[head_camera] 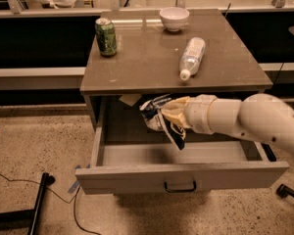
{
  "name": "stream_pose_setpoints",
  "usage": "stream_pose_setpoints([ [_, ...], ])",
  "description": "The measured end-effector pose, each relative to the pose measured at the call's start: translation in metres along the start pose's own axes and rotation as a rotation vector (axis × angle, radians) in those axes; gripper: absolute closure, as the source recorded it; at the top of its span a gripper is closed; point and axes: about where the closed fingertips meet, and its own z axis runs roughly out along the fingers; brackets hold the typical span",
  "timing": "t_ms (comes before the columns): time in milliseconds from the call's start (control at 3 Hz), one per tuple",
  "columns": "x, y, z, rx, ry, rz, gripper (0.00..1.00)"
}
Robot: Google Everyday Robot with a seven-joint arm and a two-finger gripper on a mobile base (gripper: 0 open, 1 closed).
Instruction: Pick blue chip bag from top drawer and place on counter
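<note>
The blue chip bag (158, 117) is dark navy with white patches, crumpled, and hangs in the air above the open top drawer (181, 176), just below the counter's front edge. My gripper (170, 116) reaches in from the right on a thick white arm and is shut on the bag. The drawer is pulled out, its grey front panel carrying a small dark loop handle (180, 187). The counter (147, 62) is a glossy grey-brown top directly above the bag.
On the counter stand a green can (106, 36) at the left rear, a white bowl (174, 18) at the rear, and a clear plastic bottle (191, 57) lying right of centre. A dark stand leg (36, 204) and cables lie on the floor at left.
</note>
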Motion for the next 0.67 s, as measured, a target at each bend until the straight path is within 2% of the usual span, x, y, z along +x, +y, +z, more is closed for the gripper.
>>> stream_pose_setpoints([
  [333,-0.044,0.01,-0.056,0.005,-0.068,-0.151,1.0],
  [667,-0.07,0.004,-0.105,0.011,-0.053,-0.244,1.0],
])
